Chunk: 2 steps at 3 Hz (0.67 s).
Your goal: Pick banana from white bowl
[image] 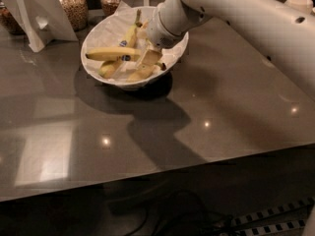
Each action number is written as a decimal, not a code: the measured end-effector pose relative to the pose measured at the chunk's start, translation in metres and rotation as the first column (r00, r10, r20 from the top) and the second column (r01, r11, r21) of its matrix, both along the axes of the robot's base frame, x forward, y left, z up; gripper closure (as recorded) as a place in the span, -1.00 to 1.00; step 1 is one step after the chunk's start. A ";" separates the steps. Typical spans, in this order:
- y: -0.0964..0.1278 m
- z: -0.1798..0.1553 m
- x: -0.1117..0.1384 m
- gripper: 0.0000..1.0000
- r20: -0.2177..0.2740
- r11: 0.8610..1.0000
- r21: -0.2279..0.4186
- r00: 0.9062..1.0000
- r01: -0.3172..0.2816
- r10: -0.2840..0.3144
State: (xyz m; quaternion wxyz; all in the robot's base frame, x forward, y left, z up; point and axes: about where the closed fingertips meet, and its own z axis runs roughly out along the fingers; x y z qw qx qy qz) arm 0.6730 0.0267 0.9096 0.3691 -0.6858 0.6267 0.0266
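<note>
The white bowl, lined with crinkled white paper, stands at the back of the dark table. The banana lies across it, long and nearly straight, with a small blue sticker near its right part. Two more curved bananas lie with it, one pointing to the far rim and one at the near side. My gripper reaches down into the bowl from the right, at the right end of the banana, and hides that end. The white arm crosses the upper right.
Glass jars of nuts or grains stand behind the bowl. A white folded card stand is at the back left. The table's front edge runs across the lower part, with cables on the floor below.
</note>
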 end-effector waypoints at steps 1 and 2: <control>0.005 -0.009 0.002 -0.18 -0.019 0.999 0.031 1.000 0.009 -0.008; 0.013 -0.021 0.022 -0.12 -0.027 0.997 0.068 0.999 0.028 -0.026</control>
